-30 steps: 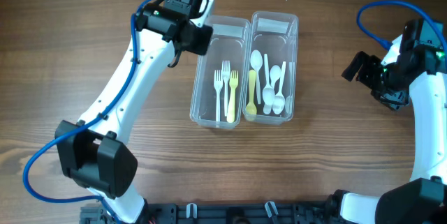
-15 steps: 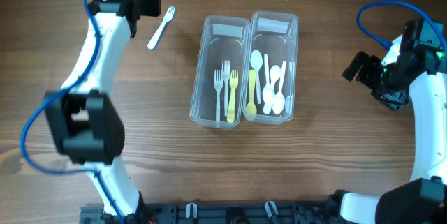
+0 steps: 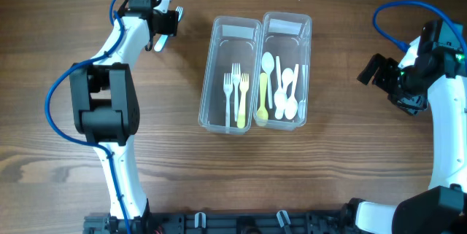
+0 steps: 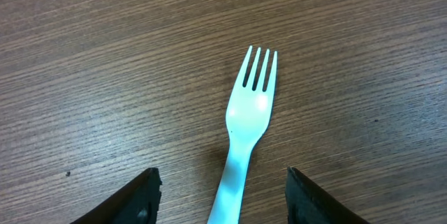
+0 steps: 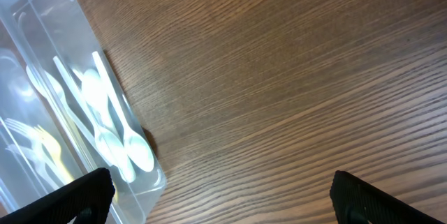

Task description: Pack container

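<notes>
I have my left gripper point(image 4: 222, 197) at the back left of the table point(image 3: 350, 154), fingers astride a loose fork point(image 4: 248, 123) lying flat, left container point(image 3: 235, 24) and right container point(image 3: 286, 21) side by side at centre, forks point(image 3: 235, 92) in the former, spoons point(image 3: 283, 92) in the latter, right gripper point(image 3: 372, 70) well off right.

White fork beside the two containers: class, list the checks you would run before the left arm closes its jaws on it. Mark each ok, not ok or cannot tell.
1. White fork lies flat on the table, nothing on it: ok.
2. Left jaws open, one on each side of the handle: ok.
3. Handle centred between them: ok.
4. Left jaws low enough to pinch the handle: cannot tell.
5. Fork container, holding three forks, has free room: ok.
6. Right jaws open, well away from the fork container: ok.
</notes>
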Action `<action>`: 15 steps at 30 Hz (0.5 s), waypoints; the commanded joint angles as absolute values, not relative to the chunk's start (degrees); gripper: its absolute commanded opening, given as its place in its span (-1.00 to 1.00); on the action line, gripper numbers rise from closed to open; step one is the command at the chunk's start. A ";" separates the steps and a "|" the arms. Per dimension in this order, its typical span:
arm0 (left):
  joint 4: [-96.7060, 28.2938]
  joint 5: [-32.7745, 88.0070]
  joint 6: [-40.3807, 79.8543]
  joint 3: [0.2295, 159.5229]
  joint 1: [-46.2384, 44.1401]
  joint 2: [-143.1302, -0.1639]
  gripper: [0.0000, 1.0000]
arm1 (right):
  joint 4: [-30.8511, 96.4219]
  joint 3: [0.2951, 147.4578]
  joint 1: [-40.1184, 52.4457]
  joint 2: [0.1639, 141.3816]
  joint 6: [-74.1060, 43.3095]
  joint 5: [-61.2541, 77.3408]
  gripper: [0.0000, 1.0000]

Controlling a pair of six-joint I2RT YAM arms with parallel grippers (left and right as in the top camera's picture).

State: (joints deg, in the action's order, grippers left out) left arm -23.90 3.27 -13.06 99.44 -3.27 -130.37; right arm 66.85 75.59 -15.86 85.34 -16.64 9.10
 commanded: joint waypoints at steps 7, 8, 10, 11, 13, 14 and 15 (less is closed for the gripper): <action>-25.04 6.22 -14.83 99.33 -3.25 -133.64 0.08 | 66.81 75.64 -15.84 85.93 -16.51 8.34 1.00; -25.10 6.22 -14.83 99.33 -3.25 -134.02 0.08 | 66.87 75.64 -15.84 85.93 -16.51 8.34 0.99; -25.36 6.22 -14.83 99.33 -3.25 -134.43 0.07 | 66.98 75.64 -15.81 85.93 -16.49 8.34 0.99; -25.43 6.22 -14.83 99.33 -3.25 -134.61 0.07 | 67.00 75.64 -15.84 85.93 -16.51 8.34 0.99; -25.50 6.22 -14.83 99.33 -3.25 -134.61 0.06 | 67.00 75.64 -15.84 85.93 -16.51 8.34 1.00; -25.63 6.22 -14.81 99.33 -3.25 -134.61 0.04 | 66.98 75.64 -15.81 85.93 -16.51 8.34 1.00; -25.89 6.22 -14.83 99.33 -3.25 -134.61 0.00 | 66.98 75.64 -15.81 85.93 -16.53 8.34 1.00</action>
State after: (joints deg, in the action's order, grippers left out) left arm -25.32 4.89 -13.65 99.44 -3.27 -133.71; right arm 66.89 75.59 -15.86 85.34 -16.64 9.10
